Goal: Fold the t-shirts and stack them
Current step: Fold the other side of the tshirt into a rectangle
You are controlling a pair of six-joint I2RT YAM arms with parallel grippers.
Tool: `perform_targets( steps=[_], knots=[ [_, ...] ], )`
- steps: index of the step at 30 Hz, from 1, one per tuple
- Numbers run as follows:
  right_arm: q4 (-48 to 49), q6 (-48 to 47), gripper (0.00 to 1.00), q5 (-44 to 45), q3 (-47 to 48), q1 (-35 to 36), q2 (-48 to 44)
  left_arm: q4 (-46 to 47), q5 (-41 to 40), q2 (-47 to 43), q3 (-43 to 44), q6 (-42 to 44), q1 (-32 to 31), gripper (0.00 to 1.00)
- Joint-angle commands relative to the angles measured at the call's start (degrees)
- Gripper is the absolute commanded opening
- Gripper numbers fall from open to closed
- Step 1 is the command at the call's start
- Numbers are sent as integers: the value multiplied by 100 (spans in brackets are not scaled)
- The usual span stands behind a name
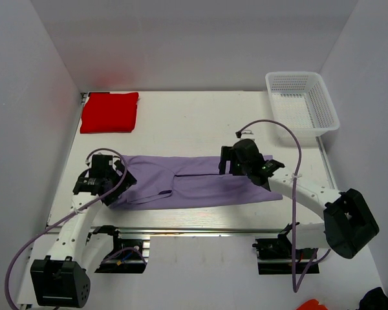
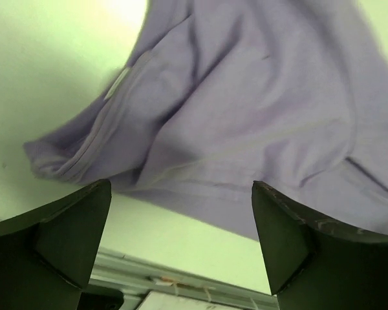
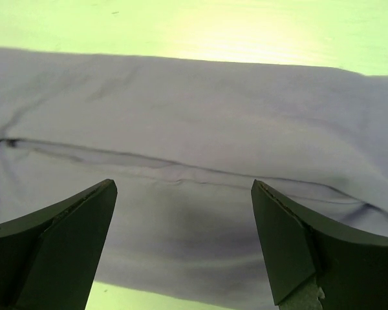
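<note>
A lavender t-shirt (image 1: 194, 182) lies folded into a long strip across the middle of the table. A red t-shirt (image 1: 110, 111) sits as a neat folded rectangle at the far left corner. My left gripper (image 1: 114, 175) is open and empty over the strip's left end; the left wrist view shows the shirt's bunched left edge (image 2: 246, 116) ahead of the fingers. My right gripper (image 1: 227, 161) is open and empty above the strip's middle; the right wrist view shows the lavender cloth (image 3: 194, 142) with a fold seam between the jaws.
A white mesh basket (image 1: 302, 103) stands at the far right corner. The table's metal front rail (image 1: 200, 229) runs just below the shirt. White walls enclose the table on three sides.
</note>
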Motion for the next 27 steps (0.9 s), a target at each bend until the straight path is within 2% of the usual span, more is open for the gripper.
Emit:
perform_targets(
  steps=[1, 5, 9, 12, 16, 17, 18, 21, 22, 25, 26, 27],
  knots=[
    [-205, -30, 90, 242, 35, -386, 51, 600, 154, -126, 356, 240, -12, 100],
    [-188, -100, 90, -73, 9, -904, 253, 2040, 1164, 452, 295, 468, -12, 100],
    [-21, -215, 90, -320, 0, -1257, 630, 3035, 1929, 1796, 382, 522, -143, 100],
    [269, -320, 90, -768, 52, -1547, 1034, 3668, 1931, 2719, 557, 574, -301, 100],
    [304, -311, 90, -1374, 61, -1749, 1535, 3731, 1651, 3913, 1049, 697, -363, 100],
    [287, -285, 90, -1619, 44, -1750, 1589, 3731, 1502, 3917, 1050, 697, -363, 100],
    [295, -302, 90, -1743, 26, -1793, 1659, 3670, 1196, 4334, 1303, 697, -363, 100],
    [287, -347, 90, -2236, -210, -1802, 1835, 3739, 1254, 5074, 2085, 768, -363, 100],
    [295, -373, 90, -2532, -281, -1767, 1827, 3739, 1254, 5581, 2331, 829, -363, 100],
    [445, -513, 90, -3377, -702, -1627, 1591, 3897, 1280, 6471, 3674, 1013, -363, 100],
    [428, -600, 90, -3588, -773, -1583, 1459, 3950, 1568, 7231, 4583, 1118, -363, 100],
    [340, -732, 90, -3729, -965, -1487, 1397, 3890, 1736, 7674, 5123, 1119, -363, 100]
  ],
)
